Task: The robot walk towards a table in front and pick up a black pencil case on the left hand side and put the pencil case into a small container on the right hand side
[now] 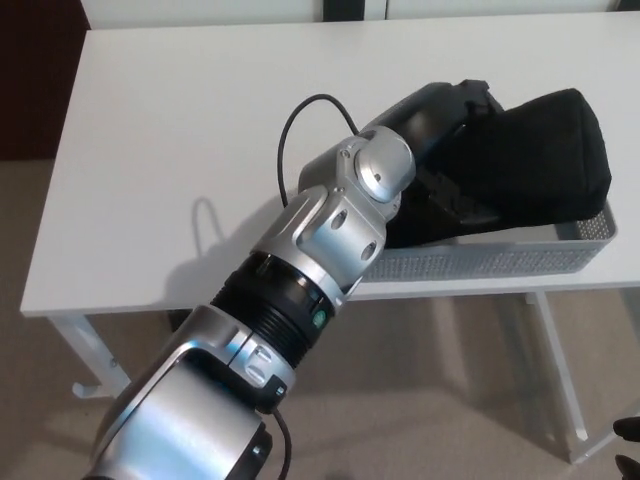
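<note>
The black pencil case [545,150] is held over the grey mesh container [500,258] at the table's front right, its right end raised above the rim. My left arm reaches across from the lower left. My left hand [445,130] is closed around the case's left end, with the thumb on top and the fingers [462,203] underneath. A small black shape at the bottom right edge may be my right hand [627,445]; too little of it shows to tell its state.
The white table [180,150] stretches to the left and back. A black cable [300,120] loops from my wrist over the tabletop. The container sits at the table's front edge, above the white legs [560,370] and beige carpet.
</note>
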Robot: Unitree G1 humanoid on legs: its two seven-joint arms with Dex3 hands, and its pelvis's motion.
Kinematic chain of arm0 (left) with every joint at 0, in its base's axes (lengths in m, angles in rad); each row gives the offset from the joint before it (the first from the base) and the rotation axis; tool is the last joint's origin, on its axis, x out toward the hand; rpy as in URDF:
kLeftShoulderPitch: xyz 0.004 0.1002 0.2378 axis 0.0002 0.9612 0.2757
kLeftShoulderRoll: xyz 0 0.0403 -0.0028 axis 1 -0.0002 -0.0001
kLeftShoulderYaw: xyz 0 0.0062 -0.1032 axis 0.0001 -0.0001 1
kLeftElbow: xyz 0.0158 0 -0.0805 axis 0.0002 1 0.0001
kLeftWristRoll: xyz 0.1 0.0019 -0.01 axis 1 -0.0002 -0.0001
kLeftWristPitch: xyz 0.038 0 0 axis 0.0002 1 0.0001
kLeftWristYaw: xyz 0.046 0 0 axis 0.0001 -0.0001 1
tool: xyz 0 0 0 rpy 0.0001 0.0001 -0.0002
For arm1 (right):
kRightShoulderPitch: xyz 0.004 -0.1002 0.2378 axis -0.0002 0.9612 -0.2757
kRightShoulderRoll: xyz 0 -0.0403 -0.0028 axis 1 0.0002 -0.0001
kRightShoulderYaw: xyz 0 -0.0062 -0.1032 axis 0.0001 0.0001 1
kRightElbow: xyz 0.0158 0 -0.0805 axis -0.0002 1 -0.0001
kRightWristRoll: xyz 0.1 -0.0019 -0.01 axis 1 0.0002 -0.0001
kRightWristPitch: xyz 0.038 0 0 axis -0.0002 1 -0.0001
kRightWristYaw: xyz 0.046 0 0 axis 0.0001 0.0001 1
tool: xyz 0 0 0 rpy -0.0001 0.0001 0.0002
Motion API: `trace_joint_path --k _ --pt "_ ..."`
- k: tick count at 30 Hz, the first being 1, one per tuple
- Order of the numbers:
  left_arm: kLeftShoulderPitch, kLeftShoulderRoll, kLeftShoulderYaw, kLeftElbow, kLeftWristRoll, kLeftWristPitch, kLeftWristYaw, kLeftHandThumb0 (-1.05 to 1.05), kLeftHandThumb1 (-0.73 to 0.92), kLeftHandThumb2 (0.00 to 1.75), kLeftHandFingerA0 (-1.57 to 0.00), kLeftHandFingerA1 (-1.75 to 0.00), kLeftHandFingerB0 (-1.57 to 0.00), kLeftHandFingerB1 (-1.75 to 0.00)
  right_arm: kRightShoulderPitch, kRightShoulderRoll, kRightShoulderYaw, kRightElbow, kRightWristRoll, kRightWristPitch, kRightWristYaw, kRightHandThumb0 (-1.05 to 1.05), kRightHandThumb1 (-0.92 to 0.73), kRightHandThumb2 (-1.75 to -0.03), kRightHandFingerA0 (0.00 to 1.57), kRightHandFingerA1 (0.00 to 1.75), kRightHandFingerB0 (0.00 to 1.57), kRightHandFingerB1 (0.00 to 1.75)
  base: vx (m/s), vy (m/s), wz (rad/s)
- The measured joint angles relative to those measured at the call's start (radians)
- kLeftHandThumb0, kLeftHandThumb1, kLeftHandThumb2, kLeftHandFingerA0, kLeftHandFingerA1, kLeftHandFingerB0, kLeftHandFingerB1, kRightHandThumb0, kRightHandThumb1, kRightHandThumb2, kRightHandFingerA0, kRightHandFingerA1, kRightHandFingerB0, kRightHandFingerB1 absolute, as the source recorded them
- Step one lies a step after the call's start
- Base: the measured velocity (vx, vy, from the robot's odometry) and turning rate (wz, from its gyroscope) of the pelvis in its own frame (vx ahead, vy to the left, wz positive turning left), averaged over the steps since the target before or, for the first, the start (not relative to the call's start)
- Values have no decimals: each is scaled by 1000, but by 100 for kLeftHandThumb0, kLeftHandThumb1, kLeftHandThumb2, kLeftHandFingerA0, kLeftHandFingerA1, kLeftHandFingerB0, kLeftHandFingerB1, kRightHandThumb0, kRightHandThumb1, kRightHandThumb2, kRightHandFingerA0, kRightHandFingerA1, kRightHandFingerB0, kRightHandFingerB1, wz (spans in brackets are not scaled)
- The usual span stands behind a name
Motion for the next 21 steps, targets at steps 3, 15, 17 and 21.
trace_joint_path --k 3,15,17,21 --pt "-13 4 -43 5 6 3 -13 -93 56 58 0 0 0 0 0 0 0 -2 0 -4 2 -27 -46 -55 97 61 91 58 0 0 0" --pt "-49 8 -133 -14 13 30 -97 -103 58 64 0 0 0 0 -8 0 11 -7 -3 -10 2 -29 -46 -55 98 62 91 58 0 0 0" --pt "-49 13 -135 -21 12 34 -108 -103 59 62 0 0 0 0 -12 0 14 -8 -3 -10 2 -29 -46 -55 99 62 91 57 0 0 0" --pt "-32 50 -136 -94 12 37 -128 -103 60 63 0 0 0 0 -17 0 17 -14 -3 -10 2 -28 -46 -54 98 62 91 58 0 0 0"
